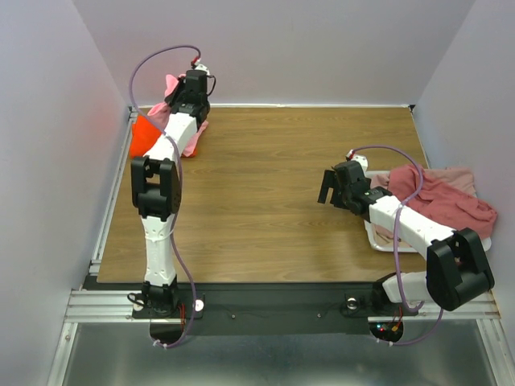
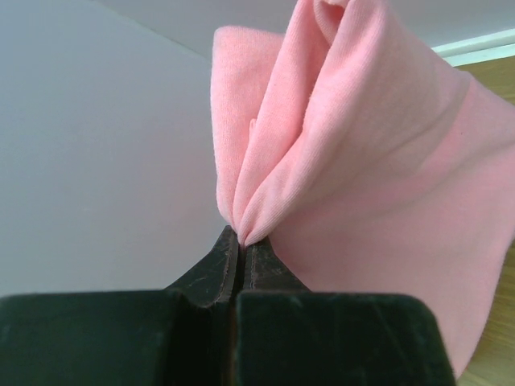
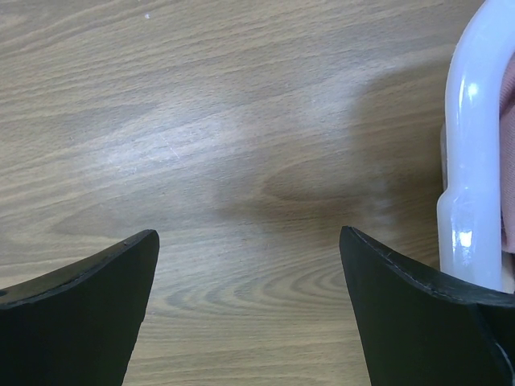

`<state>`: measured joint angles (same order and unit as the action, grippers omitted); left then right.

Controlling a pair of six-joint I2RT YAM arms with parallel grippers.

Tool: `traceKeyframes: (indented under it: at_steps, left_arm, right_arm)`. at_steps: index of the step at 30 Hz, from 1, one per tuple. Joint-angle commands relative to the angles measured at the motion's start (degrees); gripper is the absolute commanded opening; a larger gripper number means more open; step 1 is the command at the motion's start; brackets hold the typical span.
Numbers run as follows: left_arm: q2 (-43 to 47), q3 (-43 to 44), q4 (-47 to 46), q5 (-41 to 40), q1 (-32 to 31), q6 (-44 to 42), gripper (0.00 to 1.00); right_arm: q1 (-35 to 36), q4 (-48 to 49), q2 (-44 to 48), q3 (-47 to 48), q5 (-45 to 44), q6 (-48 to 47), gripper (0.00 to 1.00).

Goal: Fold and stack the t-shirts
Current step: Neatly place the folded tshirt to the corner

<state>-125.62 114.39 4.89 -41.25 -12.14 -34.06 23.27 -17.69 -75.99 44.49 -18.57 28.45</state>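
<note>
One light pink t-shirt (image 2: 362,161) is held by the left gripper (image 2: 241,240), whose jaws are pressed together on a gathered fold of the cloth. In the left wrist view the rest of the shirt is seen bunched beyond the jaw tips and to their right. From above, more pink cloth is seen hanging below that wrist down to the wooden table (image 1: 265,185). A bright orange t-shirt (image 1: 143,137) is heaped on the table below the closed jaws and to their left, next to the hanging pink cloth.

Well apart from those jaws, a dusty rose t-shirt (image 1: 441,203) and a paler pink one (image 1: 460,175) are piled on a white plastic tray (image 3: 471,161). The tray is found just to the right of the right gripper (image 3: 249,241). The jaws of this gripper are spread wide, with nothing held; only bare wood grain is seen in the gap between them. The tray's glossy rim is seen close beside the right-hand finger, though whether the two are touching cannot be told.
</note>
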Motion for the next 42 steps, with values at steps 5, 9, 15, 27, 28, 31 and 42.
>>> traceKeyframes:
  at_steps: [5, 9, 15, 27, 28, 31, 42]
  left_arm:
    - [-4.71, 7.16, 2.4, 1.44, 7.66, 9.19, 0.0]
    - [-7.35, 7.16, 3.2, 1.45, 8.98, 11.38, 0.0]
    - [-12.28, 14.72, 13.04, 1.18, 11.7, 18.85, 0.59]
    - [0.71, 19.12, 24.2, 6.08, 12.41, 33.87, 0.98]
    - [2.56, 18.07, 25.77, 7.84, 12.32, 36.24, 0.98]
    - [11.69, 10.44, 27.11, 15.31, 12.32, 44.94, 0.98]
    - [55.52, -51.59, 9.19, 23.33, -11.89, 68.76, 0.98]
  right_arm:
    - [-0.33, 1.17, 0.14, 0.95, -3.41, -1.02, 1.0]
    - [-0.33, 1.17, -0.65, 1.3, -3.67, -1.11, 1.0]
    - [-0.33, 1.17, -1.01, 1.56, -3.67, -1.11, 1.0]
    - [-0.33, 0.73, 2.68, 1.65, -0.24, -0.5, 1.0]
    - [-0.33, 0.64, 3.38, 1.74, 0.02, -0.32, 1.0]
    - [-0.33, 0.03, 6.19, 1.57, 1.25, 0.55, 1.0]
    - [-0.33, -0.41, 16.13, -0.98, 3.45, 2.31, 1.0]
